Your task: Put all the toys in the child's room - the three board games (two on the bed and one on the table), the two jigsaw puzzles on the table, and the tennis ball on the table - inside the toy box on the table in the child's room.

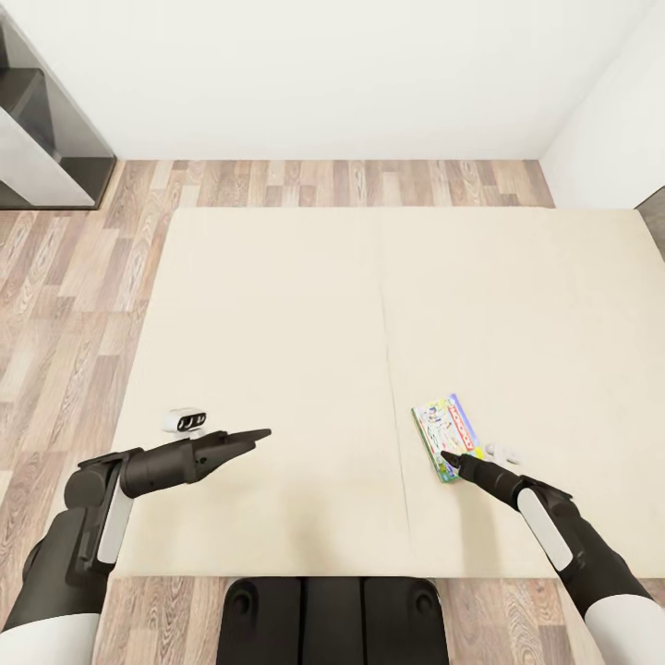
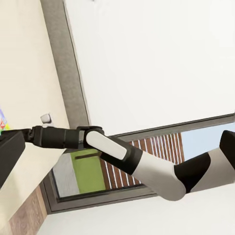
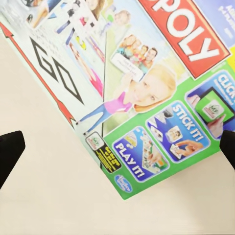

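A green and white Monopoly board game (image 1: 447, 436) lies flat on the beige mattress of the bed (image 1: 296, 314), right of its centre seam. My right gripper (image 1: 449, 456) hovers at the box's near edge. In the right wrist view its dark fingertips (image 3: 10, 152) stand wide apart on either side of the box's printed cover (image 3: 147, 88), open and holding nothing. My left gripper (image 1: 259, 433) hangs open over bare mattress at the left, far from the box; both of its fingers (image 2: 9, 156) are visible in the left wrist view. The table and toy box are out of view.
Wood-plank floor (image 1: 65, 305) runs along the bed's left side and beyond it to a white wall. A dark shelf unit (image 1: 42, 139) stands at the back left. My base (image 1: 332, 617) is at the bed's near edge. A dark-framed window (image 2: 98, 171) is beyond my right arm (image 2: 122, 152).
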Motion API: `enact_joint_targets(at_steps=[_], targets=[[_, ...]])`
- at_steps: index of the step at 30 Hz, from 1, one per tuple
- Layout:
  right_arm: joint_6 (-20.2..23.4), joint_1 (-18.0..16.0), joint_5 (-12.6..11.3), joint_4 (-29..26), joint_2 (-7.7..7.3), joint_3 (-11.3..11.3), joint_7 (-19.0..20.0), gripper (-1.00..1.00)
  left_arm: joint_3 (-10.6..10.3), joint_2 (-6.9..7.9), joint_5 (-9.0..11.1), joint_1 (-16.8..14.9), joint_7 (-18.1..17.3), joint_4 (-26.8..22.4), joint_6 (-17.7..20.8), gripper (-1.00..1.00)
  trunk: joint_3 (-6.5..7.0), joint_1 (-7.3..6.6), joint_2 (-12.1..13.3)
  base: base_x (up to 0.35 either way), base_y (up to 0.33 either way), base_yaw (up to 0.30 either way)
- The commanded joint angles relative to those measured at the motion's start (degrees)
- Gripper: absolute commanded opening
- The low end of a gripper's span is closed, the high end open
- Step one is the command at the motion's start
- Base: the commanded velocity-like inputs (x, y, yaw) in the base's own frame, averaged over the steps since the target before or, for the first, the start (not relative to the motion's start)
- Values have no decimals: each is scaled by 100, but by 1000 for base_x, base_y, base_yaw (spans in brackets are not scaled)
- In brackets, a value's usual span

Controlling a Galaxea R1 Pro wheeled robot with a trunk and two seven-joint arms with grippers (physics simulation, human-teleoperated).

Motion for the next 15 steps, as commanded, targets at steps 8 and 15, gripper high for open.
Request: enact_joint_targets(at_steps=[8, 15], targets=[[10, 1, -18, -10, -8, 0, -11, 100, 26, 7, -5, -2, -23, 0, 58, 100, -6, 3, -9, 0, 0, 0], [82, -8, -19, -12, -3, -14, -22, 100, 12, -6, -4, -2, -23, 2, 55, 100, -6, 3, -9, 0, 0, 0]])
